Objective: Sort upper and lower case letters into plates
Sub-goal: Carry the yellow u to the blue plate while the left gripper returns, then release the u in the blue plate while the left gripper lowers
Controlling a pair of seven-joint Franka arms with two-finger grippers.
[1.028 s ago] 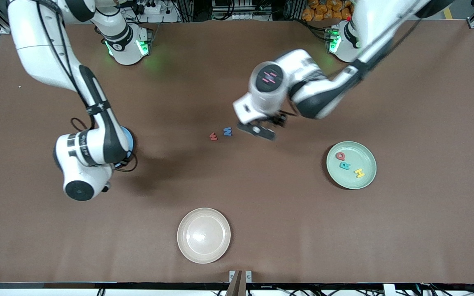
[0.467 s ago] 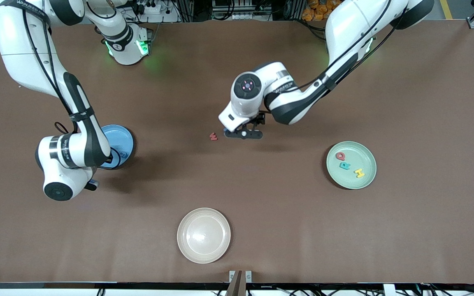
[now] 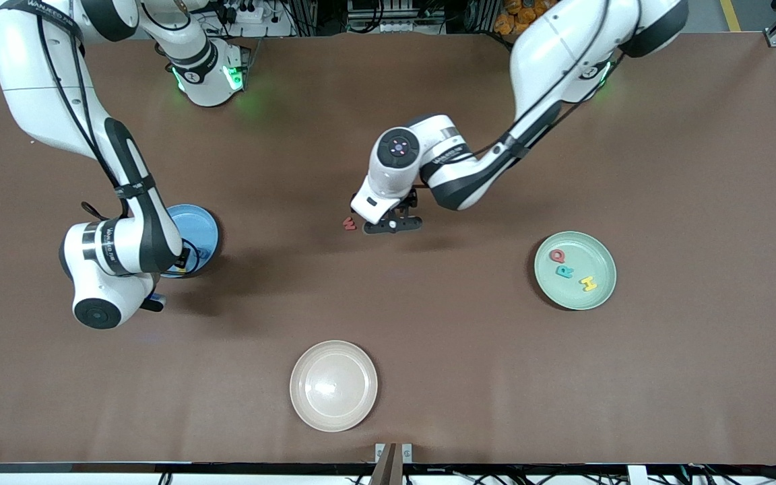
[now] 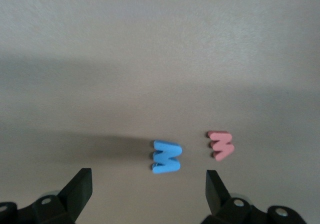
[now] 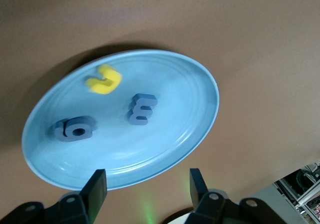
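A blue letter and a red letter lie side by side at mid-table. My left gripper hangs low over the blue letter, open, with nothing between its fingers. From the front only the red letter shows beside the left gripper. The blue plate holds a yellow letter and two dark blue letters. My right gripper is open and empty over that plate's edge. The mint green plate holds a red letter, a teal letter and a yellow letter.
A cream-beige plate with nothing in it sits near the table's front edge, nearer the camera than the two loose letters. Bare brown tabletop lies between the plates.
The left arm swung toward the right arm's end and came down over the blue letter, now hidden from the front. The right arm shifted aside, uncovering more of the blue plate.
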